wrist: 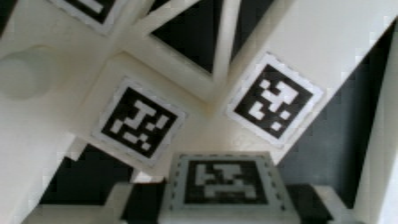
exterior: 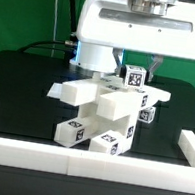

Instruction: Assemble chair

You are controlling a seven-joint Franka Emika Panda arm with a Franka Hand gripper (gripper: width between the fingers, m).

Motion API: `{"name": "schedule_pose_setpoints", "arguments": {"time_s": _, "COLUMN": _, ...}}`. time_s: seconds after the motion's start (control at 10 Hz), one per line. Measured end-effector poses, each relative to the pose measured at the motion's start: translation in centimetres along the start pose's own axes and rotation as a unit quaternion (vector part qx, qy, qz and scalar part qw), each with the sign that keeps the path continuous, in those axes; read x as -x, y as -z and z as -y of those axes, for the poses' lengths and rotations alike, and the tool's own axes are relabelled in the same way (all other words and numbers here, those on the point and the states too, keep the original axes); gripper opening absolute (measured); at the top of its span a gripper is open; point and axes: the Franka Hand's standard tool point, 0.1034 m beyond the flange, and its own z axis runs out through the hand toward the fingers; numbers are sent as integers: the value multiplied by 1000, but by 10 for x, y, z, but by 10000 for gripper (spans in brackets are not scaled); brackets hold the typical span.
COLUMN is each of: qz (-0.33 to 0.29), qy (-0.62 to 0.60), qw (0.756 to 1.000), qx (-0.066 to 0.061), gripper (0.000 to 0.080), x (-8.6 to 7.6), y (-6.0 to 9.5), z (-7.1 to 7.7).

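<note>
Hanging low over the middle of the black worktop (exterior: pixel 22 84), with the pincer (exterior: pixel 136 71) pressing in on a small tagged block (exterior: pixel 136 79) at the top of the chair (exterior: pixel 98 116). Pinching that block from 2 sides, jaws held apart by it. Sitting half-built at the worktop's centre, just behind the white rail (exterior: pixel 86 163) and apart from it. Leaning and stacking on one another as bars and blocks, several tilting, with 1 flat slab (exterior: pixel 72 88) jutting toward the exterior view's left. Showing at least 4 tags (exterior: pixel 73 132) on the faces turned to the exterior camera. Filling the wrist view with white chair (wrist: pixel 196 125) pieces close up, 3 tags (wrist: pixel 139 120) facing the lens, slightly blurring; showing the fingertips there.
</note>
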Motion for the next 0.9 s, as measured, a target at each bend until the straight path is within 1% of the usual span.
{"name": "schedule_pose_setpoints", "arguments": {"time_s": 0.2, "qz": 2, "qy": 0, "qw": 1000, "qx": 0, "gripper": 284, "x": 3, "y": -3, "z": 1}}
{"name": "schedule_pose_setpoints", "arguments": {"time_s": 0.5, "qz": 0, "qy": 1, "qw": 1000, "qx": 1, "gripper": 284, "x": 3, "y": -3, "z": 0}}
{"name": "schedule_pose_setpoints", "arguments": {"time_s": 0.9, "qz": -8, "qy": 7, "qw": 1000, "qx": 6, "gripper": 284, "x": -3, "y": -4, "z": -8}}
